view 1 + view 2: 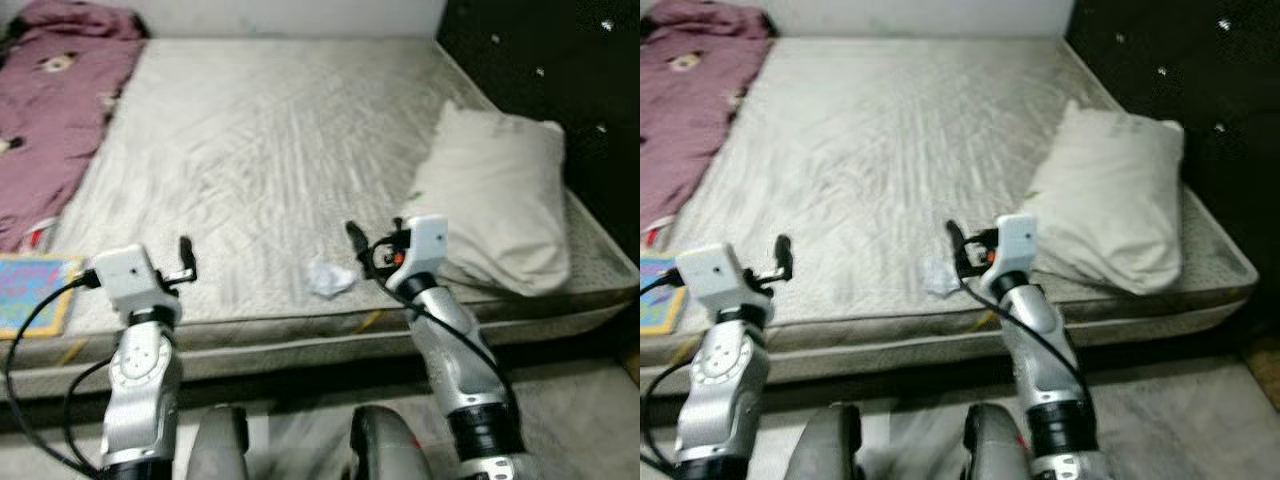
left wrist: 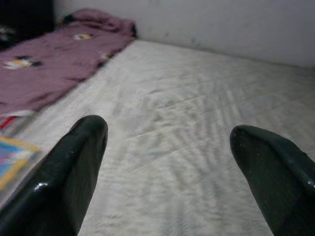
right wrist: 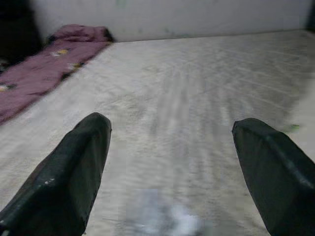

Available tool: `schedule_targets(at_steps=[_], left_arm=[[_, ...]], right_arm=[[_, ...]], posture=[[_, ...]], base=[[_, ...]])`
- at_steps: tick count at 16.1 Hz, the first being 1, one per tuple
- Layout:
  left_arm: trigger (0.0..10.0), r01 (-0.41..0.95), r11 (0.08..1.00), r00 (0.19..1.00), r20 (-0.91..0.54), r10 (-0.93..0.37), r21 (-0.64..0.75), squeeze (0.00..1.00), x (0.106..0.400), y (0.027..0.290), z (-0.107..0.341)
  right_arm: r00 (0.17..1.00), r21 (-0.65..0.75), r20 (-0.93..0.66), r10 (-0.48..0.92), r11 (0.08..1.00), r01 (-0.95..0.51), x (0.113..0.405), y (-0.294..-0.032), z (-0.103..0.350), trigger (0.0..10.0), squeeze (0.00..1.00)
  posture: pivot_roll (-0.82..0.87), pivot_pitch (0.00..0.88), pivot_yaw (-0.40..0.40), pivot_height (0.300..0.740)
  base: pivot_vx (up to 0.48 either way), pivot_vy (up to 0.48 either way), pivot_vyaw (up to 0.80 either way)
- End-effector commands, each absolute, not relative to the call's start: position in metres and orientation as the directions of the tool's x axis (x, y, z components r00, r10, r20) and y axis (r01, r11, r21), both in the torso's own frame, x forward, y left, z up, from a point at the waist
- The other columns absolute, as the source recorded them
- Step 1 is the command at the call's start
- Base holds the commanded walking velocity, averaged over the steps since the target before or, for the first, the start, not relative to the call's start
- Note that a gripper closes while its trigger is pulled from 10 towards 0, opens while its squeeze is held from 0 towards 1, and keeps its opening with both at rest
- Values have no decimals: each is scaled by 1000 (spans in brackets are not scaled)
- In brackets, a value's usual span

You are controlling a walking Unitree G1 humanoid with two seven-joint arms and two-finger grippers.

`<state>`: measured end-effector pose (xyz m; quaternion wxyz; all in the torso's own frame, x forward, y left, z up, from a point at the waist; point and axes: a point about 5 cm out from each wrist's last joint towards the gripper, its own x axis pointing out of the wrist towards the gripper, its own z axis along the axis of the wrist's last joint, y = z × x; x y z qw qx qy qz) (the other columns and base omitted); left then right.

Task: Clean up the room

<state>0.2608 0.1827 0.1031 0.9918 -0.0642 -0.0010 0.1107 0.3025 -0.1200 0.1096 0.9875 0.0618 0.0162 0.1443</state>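
Note:
A crumpled white tissue lies on the grey mattress near its front edge. My right gripper hovers open just to the right of it, over the mattress; the tissue shows blurred low between its fingers in the right wrist view. My left gripper is open above the front left part of the mattress, with nothing between its fingers.
A white pillow lies at the right by the dark headboard. A purple blanket covers the far left. A colourful book rests at the front left edge. Grey floor lies in front of the bed.

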Motion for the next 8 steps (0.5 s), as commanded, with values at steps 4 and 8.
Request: schedule_targets(at_steps=[4, 8], left_arm=[[10000, -200, 972, 980, -26, 198, -122, 0, 263, 179, 102], [10000, -212, 971, 977, -38, 209, -111, 0, 264, 180, 101]], right_arm=[[966, 131, -10, 259, 958, -256, 304, -126, 112, 10000, 0], [965, 136, -9, 260, 957, -257, 305, -125, 112, 10000, 0]], posture=[[-48, 57, -37, 638], [-46, 55, -38, 638]], base=[[320, 0, 0], [0, 0, 0]])
